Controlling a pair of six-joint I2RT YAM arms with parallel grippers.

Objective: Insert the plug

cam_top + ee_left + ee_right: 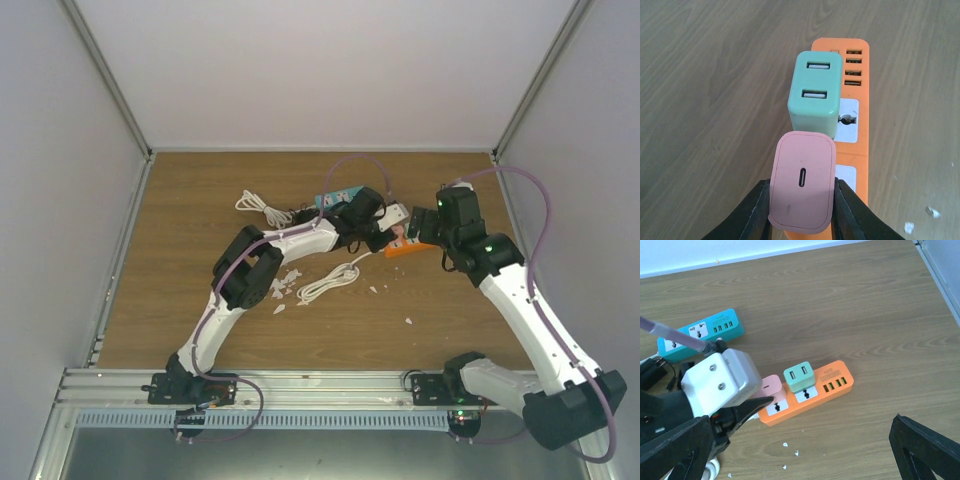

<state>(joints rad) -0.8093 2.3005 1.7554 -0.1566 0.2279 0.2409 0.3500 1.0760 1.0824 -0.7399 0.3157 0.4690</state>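
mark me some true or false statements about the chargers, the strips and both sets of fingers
1. The left fingers clamp a pink charger. True.
2. The green charger lies loose on its side. False: it stands upright, plugged into the orange power strip.
3. The right fingers hold the orange power strip. False: they are spread wide and hold nothing.
4. A teal power strip is also in view. True.

White arms with black joints trail purple cables.
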